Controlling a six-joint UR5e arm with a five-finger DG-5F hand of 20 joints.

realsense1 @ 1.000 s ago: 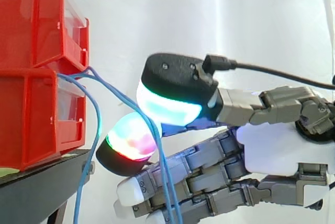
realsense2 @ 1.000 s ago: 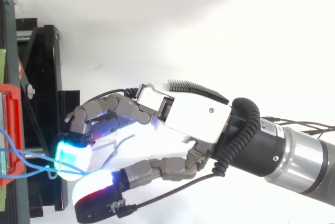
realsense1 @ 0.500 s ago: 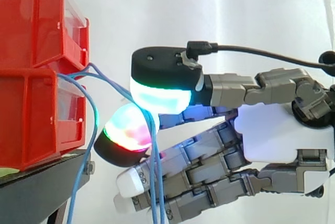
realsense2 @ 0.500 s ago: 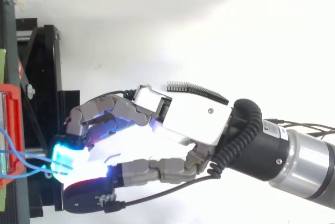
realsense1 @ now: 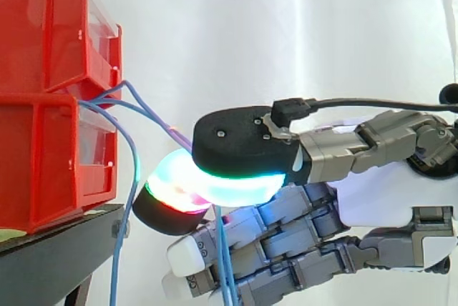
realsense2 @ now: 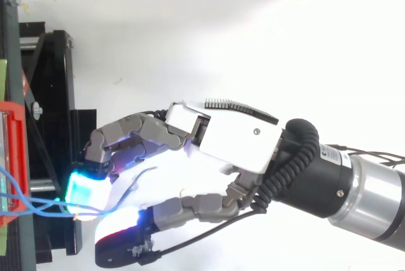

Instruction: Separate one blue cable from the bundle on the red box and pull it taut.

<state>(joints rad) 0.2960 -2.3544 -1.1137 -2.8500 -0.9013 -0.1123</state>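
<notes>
The grasp is in hand: the blue cables are still together between the fingertips of the hand [realsense1: 386,191], just right of the red box [realsense1: 50,156], and are not yet taut. Next, more rubbing of the fingertips to separate one cable is called for.

Blue cables [realsense1: 150,111]: the stretch between the hand's [realsense1: 372,199] pressed pads [realsense1: 236,184] is covered in side view, so can't tell how many strands sit in the pinch. Lower ends run off the bottom edge. Hand cropped at right and bottom edges. Red bins [realsense1: 43,91] cropped left and top. In top view they're a sliver at the left edge, and the cables exit frame there. Black stand [realsense2: 50,94] also cropped left.
</notes>
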